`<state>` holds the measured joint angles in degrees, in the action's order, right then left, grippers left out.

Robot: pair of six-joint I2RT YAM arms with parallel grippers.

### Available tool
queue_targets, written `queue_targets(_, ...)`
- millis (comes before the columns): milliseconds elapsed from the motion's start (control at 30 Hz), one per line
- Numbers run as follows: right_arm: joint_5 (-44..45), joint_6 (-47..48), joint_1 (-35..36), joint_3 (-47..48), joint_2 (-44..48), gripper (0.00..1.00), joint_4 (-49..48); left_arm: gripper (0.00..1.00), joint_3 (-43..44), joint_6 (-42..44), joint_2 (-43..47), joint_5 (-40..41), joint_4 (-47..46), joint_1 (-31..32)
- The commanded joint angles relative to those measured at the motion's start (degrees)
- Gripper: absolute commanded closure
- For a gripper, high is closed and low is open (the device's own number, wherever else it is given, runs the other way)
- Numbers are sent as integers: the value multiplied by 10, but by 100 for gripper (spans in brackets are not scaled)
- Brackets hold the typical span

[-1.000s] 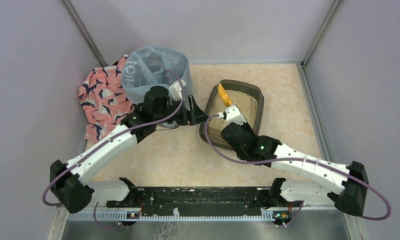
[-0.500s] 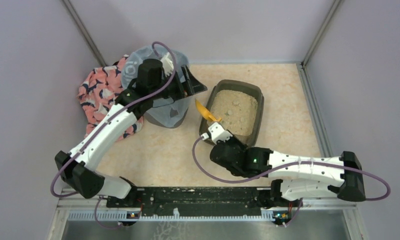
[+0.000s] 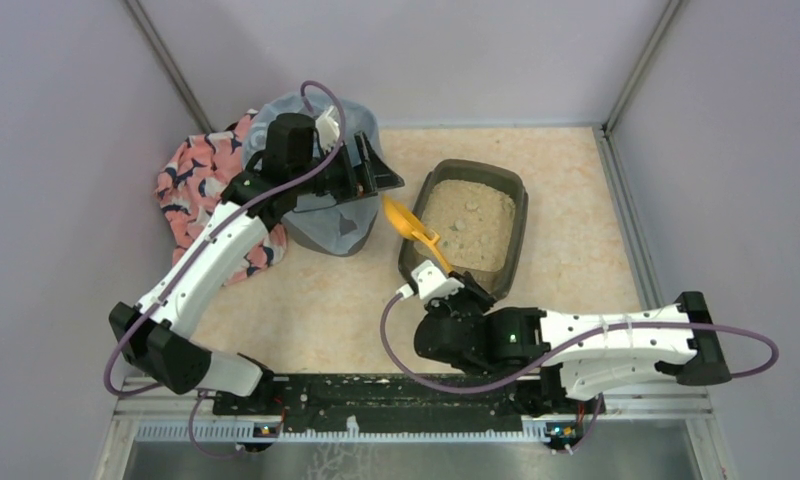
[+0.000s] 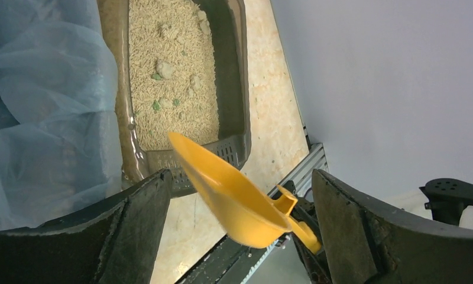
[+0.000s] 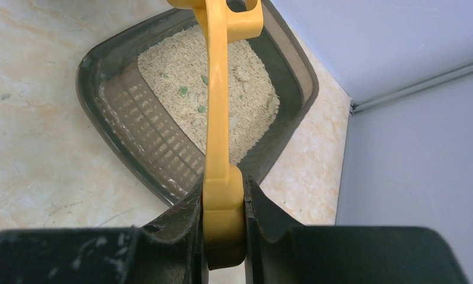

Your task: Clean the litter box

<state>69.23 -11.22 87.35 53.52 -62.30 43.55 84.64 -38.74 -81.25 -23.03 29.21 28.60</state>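
The litter box (image 3: pixel 522 213) is a shallow dark tray of beige litter at centre right; clumps and green bits lie on the litter (image 4: pixel 163 68). My right gripper (image 3: pixel 438 274) is shut on the handle of a yellow scoop (image 3: pixel 410 226) and holds it in the air over the box's left rim, bowl towards the bin. In the right wrist view the handle (image 5: pixel 216 106) is clamped between the fingers (image 5: pixel 263 213). My left gripper (image 3: pixel 378 168) is open and empty beside the bin; the scoop's underside (image 4: pixel 234 198) shows between its fingers. What the scoop holds is hidden.
A tall bin lined with a light blue bag (image 3: pixel 321 225) stands left of the litter box; the bag (image 4: pixel 39 118) fills the left wrist view's left side. A pink patterned cloth (image 3: pixel 198 190) lies left of the bin. Grey walls close in the table.
My right gripper lifted the scoop out of the litter and pulled back and left towards the bin. My left arm rose and swung back over the bin's rim.
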Motion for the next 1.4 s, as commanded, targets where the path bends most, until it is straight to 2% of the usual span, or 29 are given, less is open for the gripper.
queue_targets(0,70,-61,32,48,13,100,72,7,-23,11,-1,-7,55,-2)
queue_targets(200,94,-72,67,61,-2,100,84,10,-50,-8,-15,-49,27,-2)
queue_targets(333,88,-46,76,60,-19,100,48,17,-59,-18,-37,-79,11,-1)
queue_targets(433,88,-34,80,61,-25,100,32,38,-58,-19,-45,-83,7,2)
queue_targets(533,92,-24,87,64,-22,100,18,74,-62,-16,-44,-83,4,3)
queue_targets(600,100,-12,91,64,-18,100,6,83,-67,-14,-43,-87,2,3)
queue_targets(667,108,2,93,64,-15,100,-7,98,-73,-15,-44,-100,-5,4)
queue_targets(833,132,14,95,63,-6,100,-31,100,-77,-17,-38,-123,-15,5)
queue_targets(867,137,14,94,61,-1,98,-39,100,-77,-20,-32,-126,-19,4)
queue_targets(967,148,11,94,57,14,81,-54,100,-74,-33,-14,-128,-37,5)
queue_targets(1067,152,-1,94,57,42,53,-62,100,-57,-43,-2,-131,-52,5)
queue_targets(1100,150,-3,95,57,55,47,-68,100,-54,-49,1,-133,-59,5)
queue_targets(1300,139,34,94,21,151,39,-160,100,-67,-99,9,-157,-139,4)
queue_targets(1367,132,18,94,16,183,31,-167,100,-79,-118,17,-147,-166,4)
